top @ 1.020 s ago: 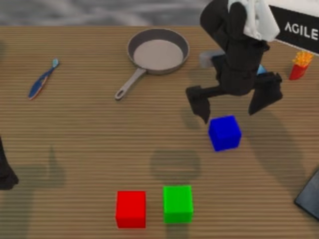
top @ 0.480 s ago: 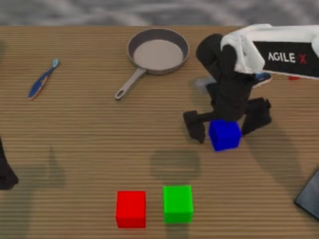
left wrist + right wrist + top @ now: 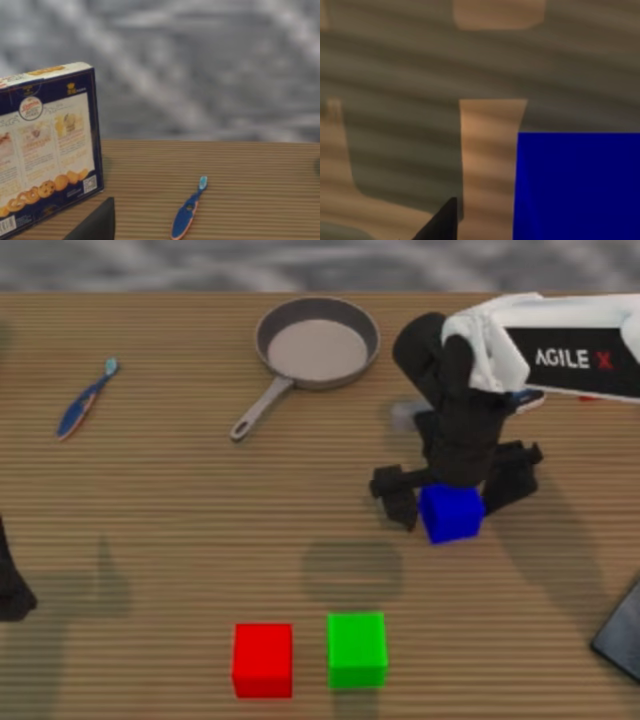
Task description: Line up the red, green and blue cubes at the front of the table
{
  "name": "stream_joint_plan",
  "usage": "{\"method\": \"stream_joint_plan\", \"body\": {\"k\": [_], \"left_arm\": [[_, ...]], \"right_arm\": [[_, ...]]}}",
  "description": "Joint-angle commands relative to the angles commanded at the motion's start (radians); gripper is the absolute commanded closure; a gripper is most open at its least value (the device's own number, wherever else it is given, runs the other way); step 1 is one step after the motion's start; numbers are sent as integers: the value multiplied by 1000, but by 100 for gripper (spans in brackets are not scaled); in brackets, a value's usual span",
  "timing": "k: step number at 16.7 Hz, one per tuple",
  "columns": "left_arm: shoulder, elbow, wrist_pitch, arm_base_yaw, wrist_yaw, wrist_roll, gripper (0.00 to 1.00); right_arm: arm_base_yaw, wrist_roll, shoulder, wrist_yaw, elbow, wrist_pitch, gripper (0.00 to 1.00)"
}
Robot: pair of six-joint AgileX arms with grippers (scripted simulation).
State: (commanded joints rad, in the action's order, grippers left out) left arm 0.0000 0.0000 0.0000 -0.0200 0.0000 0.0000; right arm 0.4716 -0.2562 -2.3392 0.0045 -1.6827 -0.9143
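The blue cube [image 3: 452, 515] sits right of centre on the table [image 3: 150, 520]. My right gripper [image 3: 452, 490] is low around it and open, one finger on each side of the cube. In the right wrist view a strip of bare wood separates the blue cube [image 3: 577, 185] from the one dark fingertip [image 3: 442, 222] that shows. The red cube [image 3: 263, 660] and the green cube [image 3: 357, 648] stand side by side near the front edge, red on the left. My left gripper [image 3: 12, 590] is parked at the left edge, open and holding nothing.
A grey pan [image 3: 317, 343] lies at the back centre, its handle pointing front-left. A blue toothbrush [image 3: 85, 400] lies at the back left. A biscuit box [image 3: 45, 150] stands near the left arm. A dark flat object [image 3: 622, 635] is at the right edge.
My right arm has swung forward and come down, so its gripper now straddles the blue cube. The fingers have drawn in a little. No cube has moved.
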Motion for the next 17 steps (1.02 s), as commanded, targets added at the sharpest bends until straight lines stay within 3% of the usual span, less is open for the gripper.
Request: {"method": "stream_joint_plan", "body": {"k": [9, 17], "left_arm": [[0, 0, 0, 0, 0, 0, 0], [0, 0, 0, 0, 0, 0, 0]], "right_arm": [[0, 0, 0, 0, 0, 0, 98], [0, 0, 0, 0, 0, 0, 100]]}}
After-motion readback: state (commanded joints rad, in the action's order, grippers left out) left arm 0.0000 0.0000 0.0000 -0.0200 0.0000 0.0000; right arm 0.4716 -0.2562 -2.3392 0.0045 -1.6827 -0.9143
